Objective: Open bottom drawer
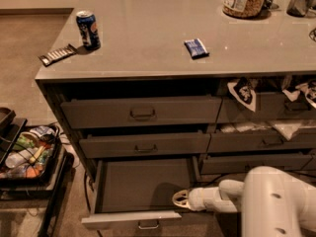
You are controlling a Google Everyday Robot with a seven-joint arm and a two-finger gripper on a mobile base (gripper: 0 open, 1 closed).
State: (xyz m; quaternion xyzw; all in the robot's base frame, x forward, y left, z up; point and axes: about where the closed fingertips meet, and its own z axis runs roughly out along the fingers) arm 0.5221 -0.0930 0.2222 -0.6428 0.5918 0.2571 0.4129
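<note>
Jaws: can't tell apart/together; gripper [180, 200] inside drawer [138, 184], right-front corner. Handle [148, 225] sits left of it, on front panel running L-R. We judge drawer already open.

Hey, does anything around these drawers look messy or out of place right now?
Yes. White packets poke out over the fronts of the right-hand drawers, so those look overstuffed. The bottom drawer stands pulled out, with the gripper at its right front corner.

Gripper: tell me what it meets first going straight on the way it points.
The gripper points left, low inside the open bottom drawer; the drawer's floor probably comes first, though depth is unclear.
</note>
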